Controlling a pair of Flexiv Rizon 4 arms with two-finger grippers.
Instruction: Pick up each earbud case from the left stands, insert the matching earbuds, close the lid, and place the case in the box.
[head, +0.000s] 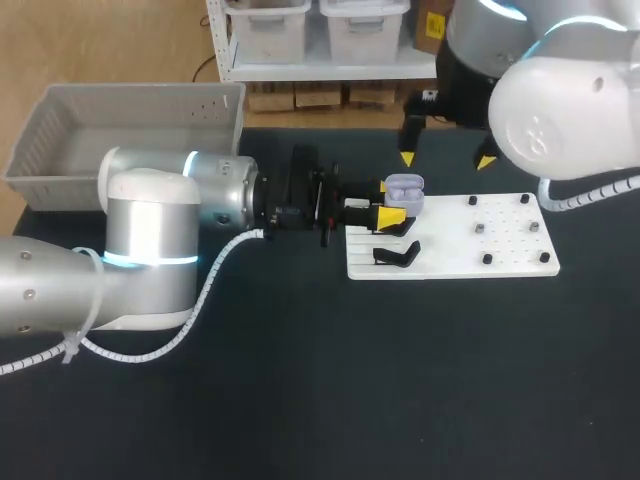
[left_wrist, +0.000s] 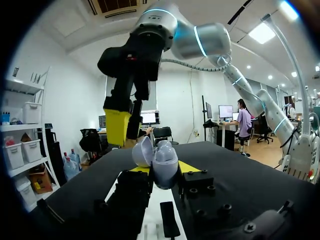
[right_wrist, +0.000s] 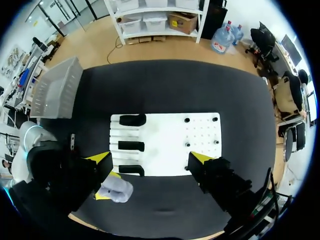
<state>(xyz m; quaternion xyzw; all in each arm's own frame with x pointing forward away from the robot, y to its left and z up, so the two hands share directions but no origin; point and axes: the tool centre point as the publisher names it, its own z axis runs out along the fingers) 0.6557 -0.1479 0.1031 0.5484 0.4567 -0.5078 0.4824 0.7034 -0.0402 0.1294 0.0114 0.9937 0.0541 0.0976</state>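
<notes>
Left gripper (head: 388, 203), its 2 fingers clamped on the open-lidded lavender plastic earbud case (head: 404, 188) at the white stand board's (head: 450, 255) left end, should hold it upright and steady so the right gripper (head: 446, 160), fingers spread and empty above, can close its lid squarely.

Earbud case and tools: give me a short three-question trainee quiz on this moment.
1. True or false: the earbud case has its lid shut.
2. The right tool is: A) open and empty; B) shut on the case; C) out of view.
3. Fill in: the case is gripped by the ___ tool.
Key: 1 false; 2 A; 3 the left tool.
</notes>
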